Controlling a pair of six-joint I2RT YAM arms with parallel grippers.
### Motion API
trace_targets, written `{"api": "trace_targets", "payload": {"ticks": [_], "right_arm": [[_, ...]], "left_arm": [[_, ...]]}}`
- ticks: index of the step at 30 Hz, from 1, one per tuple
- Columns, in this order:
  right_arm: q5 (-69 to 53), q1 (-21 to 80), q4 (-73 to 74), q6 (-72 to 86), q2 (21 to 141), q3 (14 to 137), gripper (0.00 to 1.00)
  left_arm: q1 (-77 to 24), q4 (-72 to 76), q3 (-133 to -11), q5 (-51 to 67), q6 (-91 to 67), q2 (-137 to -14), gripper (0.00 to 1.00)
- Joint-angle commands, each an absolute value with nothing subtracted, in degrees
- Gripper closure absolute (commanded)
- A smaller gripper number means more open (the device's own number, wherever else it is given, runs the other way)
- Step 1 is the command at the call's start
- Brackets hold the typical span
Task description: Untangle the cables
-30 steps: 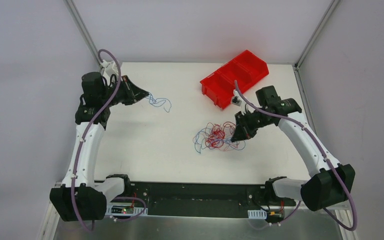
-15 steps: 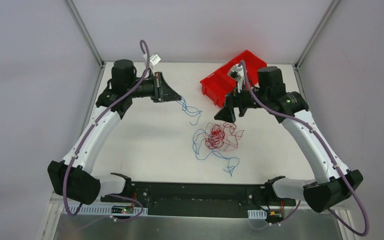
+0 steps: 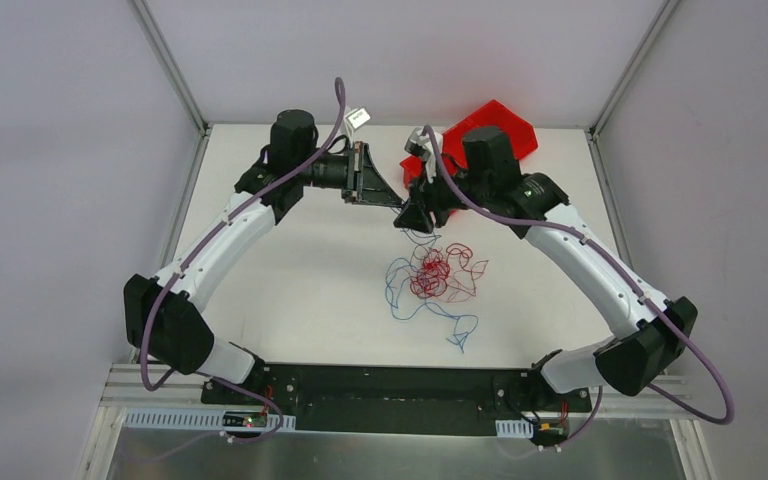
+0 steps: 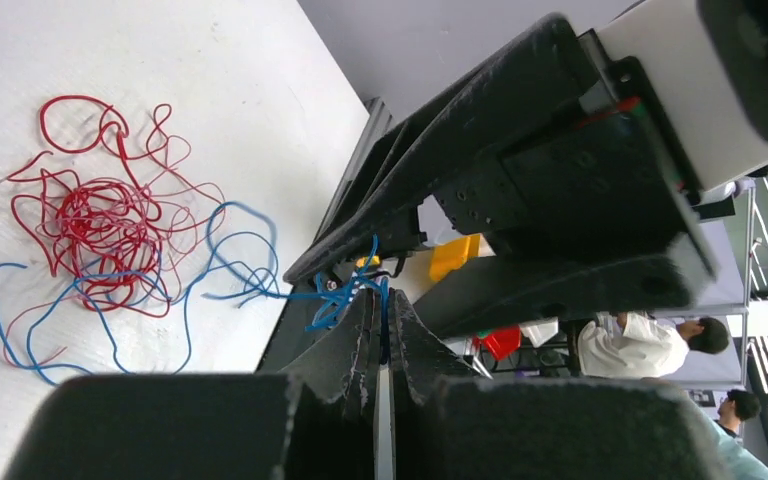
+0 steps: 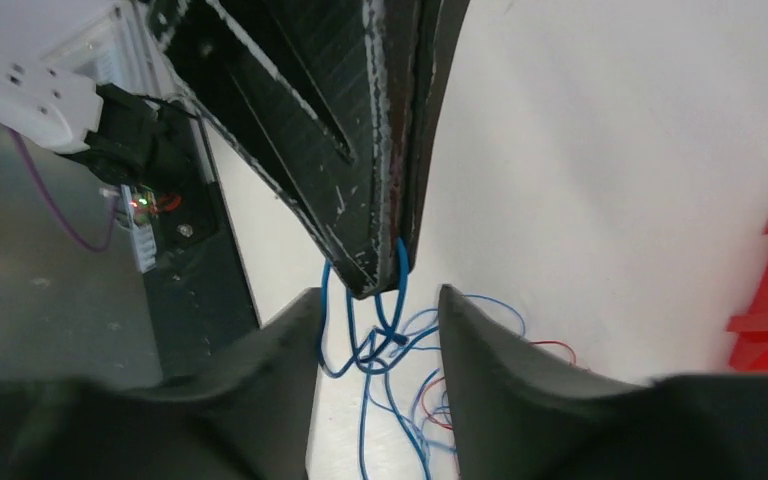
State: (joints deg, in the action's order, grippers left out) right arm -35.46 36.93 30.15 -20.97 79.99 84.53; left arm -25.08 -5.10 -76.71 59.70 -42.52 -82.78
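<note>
A tangle of thin red cables (image 3: 434, 276) lies mid-table, with blue cable loops (image 3: 396, 290) around it. It also shows in the left wrist view (image 4: 95, 220). My left gripper (image 3: 398, 203) is shut on a bunched blue cable (image 4: 332, 296) and holds it above the table behind the tangle. Its closed fingers (image 5: 380, 180) hang into the right wrist view with the blue cable (image 5: 385, 340) dangling from them. My right gripper (image 3: 412, 222) is open, tip to tip with the left one. Its fingers (image 5: 290, 345) stand either side of that dangling blue bunch.
A red compartment bin (image 3: 495, 120) stands at the back right, partly behind the right arm. The white table (image 3: 290, 280) has metal frame posts at its back corners. The arm bases sit at the near edge.
My left arm swung from the far left to the middle back, carrying the blue cable. My right gripper left the tangle, moved back and left, and now meets the left gripper's tip.
</note>
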Motion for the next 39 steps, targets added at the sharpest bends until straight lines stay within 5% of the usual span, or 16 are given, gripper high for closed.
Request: {"api": "trace_targets", "payload": {"ticks": [1, 3, 4, 9, 11, 14, 21, 32, 39], "right_arm": [[-33.3, 37.4, 28.2, -22.6, 79.8, 85.2, 0.67], [-32.9, 37.1, 28.4, -23.2, 79.3, 85.0, 0.97], [-33.0, 36.5, 28.5, -23.2, 78.8, 84.9, 1.0], [-35.8, 26.8, 30.3, -21.0, 81.0, 89.5, 1.0], [-36.6, 21.5, 30.5, -21.9, 83.7, 92.2, 1.0], [-35.8, 14.3, 28.2, -24.0, 89.6, 96.3, 1.0], [-27.0, 3.6, 8.5, -16.2, 106.6, 105.9, 1.0], [-18.0, 0.2, -4.3, -13.0, 134.0, 135.3, 1.0], [-19.3, 0.6, -6.8, -14.2, 140.0, 134.9, 0.91]], "left_arm": [[-25.0, -0.4, -79.7, 61.5, -45.9, -82.8, 1.0], [-24.7, -0.4, -79.4, 61.3, -45.7, -82.8, 1.0], [-23.9, -0.6, -79.2, 61.1, -45.6, -82.8, 0.97], [-15.5, -2.8, -78.7, 56.7, -44.1, -82.1, 0.32], [-12.4, -3.9, -78.8, 55.4, -41.4, -81.5, 0.14], [-11.1, -7.1, -79.1, 53.2, -35.4, -80.5, 0.02], [-11.1, -7.3, -75.6, 51.6, -30.2, -78.9, 0.01], [-11.0, -7.5, -71.1, 50.6, -28.1, -79.1, 0.01], [-9.9, -8.0, -69.8, 50.6, -26.9, -79.0, 0.01]]}}
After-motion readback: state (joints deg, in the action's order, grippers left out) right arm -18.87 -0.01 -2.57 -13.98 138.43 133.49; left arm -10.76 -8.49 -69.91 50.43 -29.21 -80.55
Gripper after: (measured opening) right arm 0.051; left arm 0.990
